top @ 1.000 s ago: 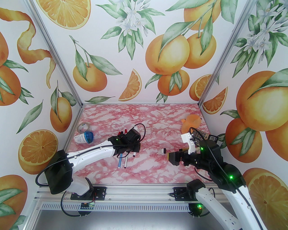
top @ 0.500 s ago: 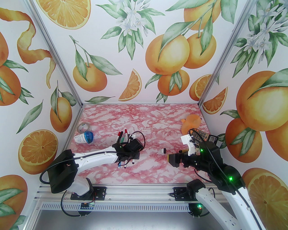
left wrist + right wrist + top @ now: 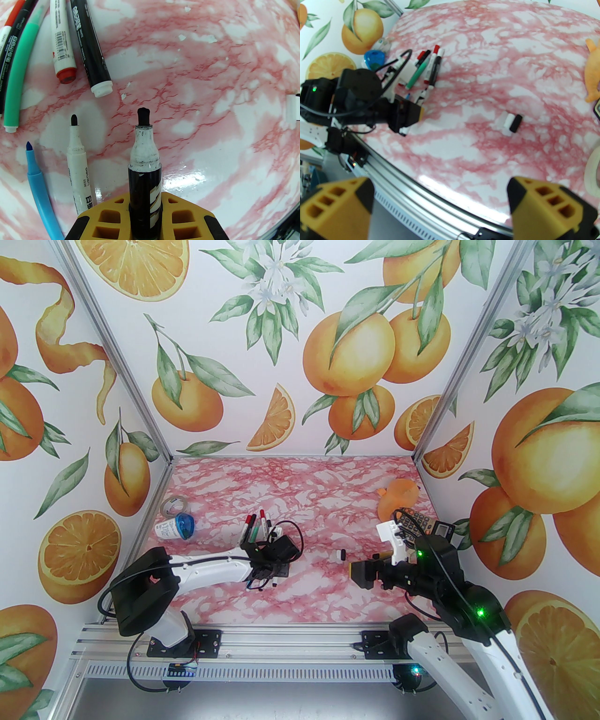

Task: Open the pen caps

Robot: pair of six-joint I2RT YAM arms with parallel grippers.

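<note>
Black plastic pen clamped between the yellow fingers of the left tool, cap already off, stained white neck and black nib bare, poking out ahead of the tool over the pink marbled worktop. Just left of that held pen, lying flat: a white pen and a blue pen, both uncapped too. Beyond the held pen and to its left, a bundle of capped pens, side by side with gaps between some of them, green, white and black, with red and black caps showing at the far ends. Well to the right of the held pen, two loose caps, one white and one black, lying touching. Further right of the held pen again, the right tool, fingers spread wide, holding nothing.

Probably light, stiff and smooth, so prone to roll on the worktop and to slip in a pinch. Best taken at mid-barrel with one tool and around the stubby cap with the other, then pulled straight along the pen's length. Likely a snug friction fit, so expect a sudden release.
</note>
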